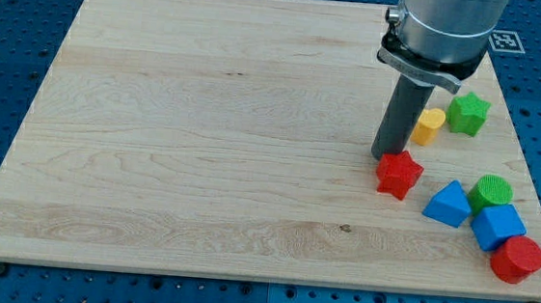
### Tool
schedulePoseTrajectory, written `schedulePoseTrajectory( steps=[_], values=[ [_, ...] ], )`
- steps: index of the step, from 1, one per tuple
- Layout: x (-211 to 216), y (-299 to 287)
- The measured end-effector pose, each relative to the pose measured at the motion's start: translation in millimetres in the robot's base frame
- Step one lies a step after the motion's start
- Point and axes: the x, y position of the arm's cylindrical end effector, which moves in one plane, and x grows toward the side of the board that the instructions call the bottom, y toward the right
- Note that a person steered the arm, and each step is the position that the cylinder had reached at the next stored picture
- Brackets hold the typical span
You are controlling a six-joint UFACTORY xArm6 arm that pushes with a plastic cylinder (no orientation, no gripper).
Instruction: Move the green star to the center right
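The green star (468, 113) lies near the board's right edge, a little above the middle height. A yellow block (428, 125) sits just to its left, close to it. My tip (384, 158) rests on the board left of the yellow block and just above-left of the red star (399, 173), touching or nearly touching it. The tip is well to the left of the green star, with the yellow block between them. The rod rises to the arm's grey body (445, 25) at the view's top right.
A blue triangular block (448, 203), a green cylinder (492, 192), a blue cube (497, 226) and a red cylinder (516, 259) cluster at the lower right. The wooden board (203, 146) lies on a blue perforated table. A marker tag (505, 40) sits beyond the board's top right corner.
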Motion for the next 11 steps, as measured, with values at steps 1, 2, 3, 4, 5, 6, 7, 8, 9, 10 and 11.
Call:
schedulePoseTrajectory(
  steps=[1, 2, 3, 4, 5, 6, 7, 8, 9, 10, 11],
  values=[
    [16.2, 4.3],
    [24.9, 14.2],
    [-6.0, 6.5],
    [-66.1, 0.3],
    [-79.0, 64.3],
    [-77.8, 119.9],
    [-78.1, 117.8],
    [-93.2, 91.8],
    [-118.5, 109.7],
    [-112.1, 161.0],
    [-110.6, 185.2]
  ],
)
